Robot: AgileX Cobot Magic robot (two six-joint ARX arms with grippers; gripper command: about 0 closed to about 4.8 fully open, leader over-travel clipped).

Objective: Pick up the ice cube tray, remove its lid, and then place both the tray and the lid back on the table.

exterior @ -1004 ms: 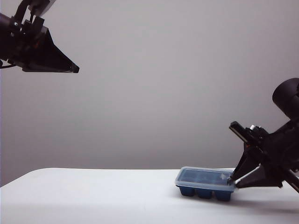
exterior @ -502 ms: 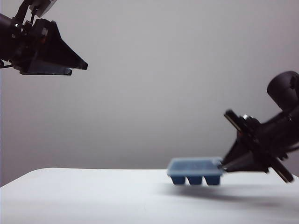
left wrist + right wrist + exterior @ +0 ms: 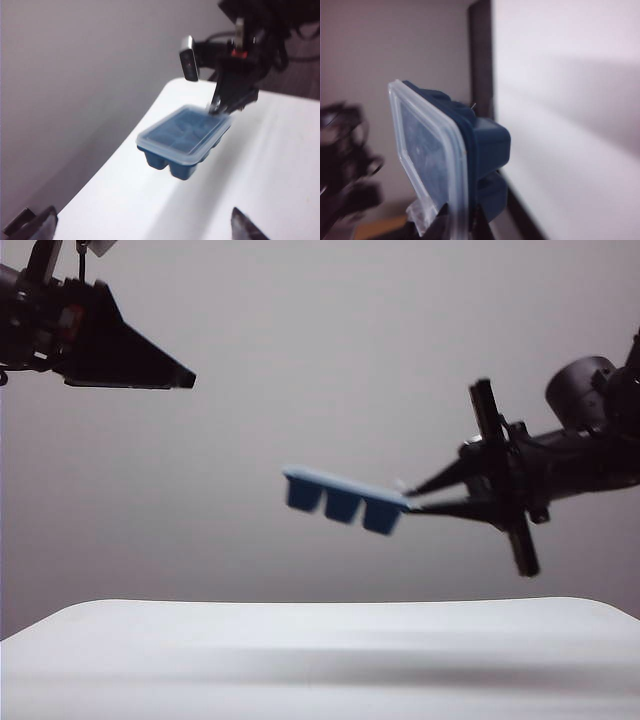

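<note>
Right pincer (image 3: 408,498) grips lidded ice cube tray (image 3: 342,500) aloft; left pincer (image 3: 142,225) seemingly spread.

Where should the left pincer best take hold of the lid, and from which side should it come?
Probably the lid's free short end, approached from the exterior view's left. The right pincer pinches the opposite end of the ice cube tray, held tilted in the air. The lid's rim overhangs the tray. The left pincer is high at left, open.

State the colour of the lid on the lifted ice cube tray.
Translucent frosted white, over the dark navy-blue six-compartment tray; the thin plastic lid shows best in the left wrist view.
</note>
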